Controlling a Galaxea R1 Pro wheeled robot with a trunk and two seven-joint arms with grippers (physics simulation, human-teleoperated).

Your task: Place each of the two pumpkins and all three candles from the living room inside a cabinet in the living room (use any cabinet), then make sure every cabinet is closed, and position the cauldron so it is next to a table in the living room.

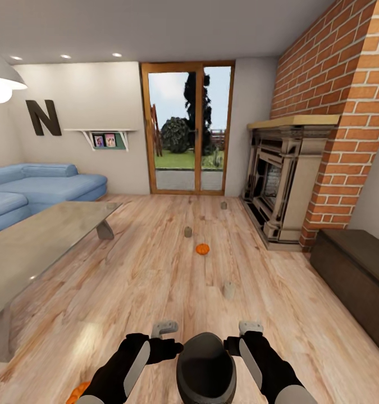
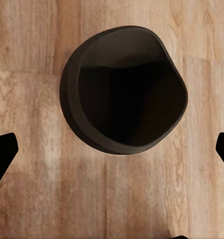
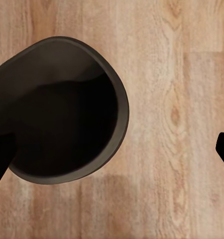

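Note:
The black cauldron (image 1: 206, 367) sits on the wooden floor right in front of me, between my two arms, and its inside looks bare. From above, the left wrist view shows its round mouth (image 2: 124, 97), and so does the right wrist view (image 3: 57, 114). My left gripper (image 1: 164, 328) and right gripper (image 1: 250, 327) hover to either side of it, both open and holding nothing. One orange pumpkin (image 1: 202, 248) lies mid-floor, and another pumpkin (image 1: 77, 393) peeks from under my left arm. Three grey candles stand on the floor: near (image 1: 229, 290), middle (image 1: 187, 231), far (image 1: 223, 205).
The glass-topped table (image 1: 37, 241) stretches along the left, with a blue sofa (image 1: 37, 188) behind it. The low dark-brown cabinet (image 1: 355, 280) stands against the right wall, its fronts shut. A brick fireplace (image 1: 284, 185) and a glass door (image 1: 189, 129) lie ahead.

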